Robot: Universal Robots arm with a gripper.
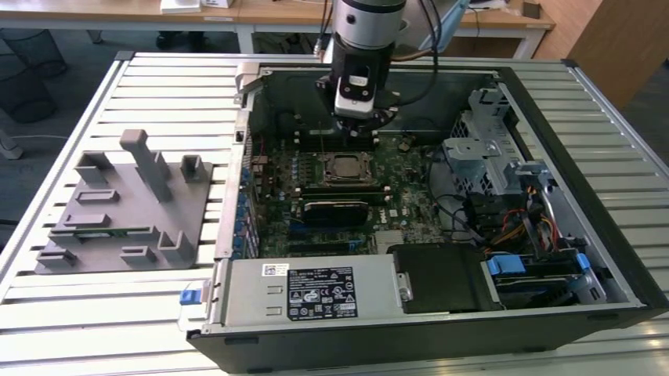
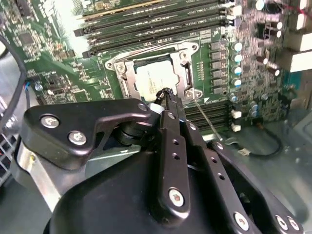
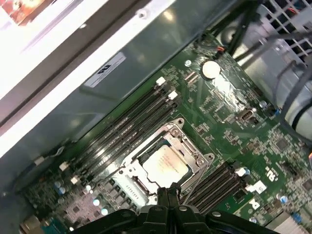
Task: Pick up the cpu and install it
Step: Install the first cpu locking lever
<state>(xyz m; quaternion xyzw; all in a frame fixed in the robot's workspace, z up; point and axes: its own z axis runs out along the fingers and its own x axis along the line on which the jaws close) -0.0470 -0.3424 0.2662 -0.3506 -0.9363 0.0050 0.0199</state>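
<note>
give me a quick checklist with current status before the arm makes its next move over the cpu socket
1. Small square silver-grey cpu lies inside the metal socket frame on the green motherboard: ok.
2. CPU flat and fully seated: cannot tell.
3. Gripper shut and holding nothing: ok.
4. Gripper tip apart from the cpu, in both wrist views: no.
5. Socket frame latched over the cpu: cannot tell.
6. Loose cables lie apart from the socket: ok.

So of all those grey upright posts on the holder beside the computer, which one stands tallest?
The T-topped post near the middle of the grey holder, in the exterior view. It rises well above the shorter blocks around it, including the arch-shaped one at that view's left.
</note>
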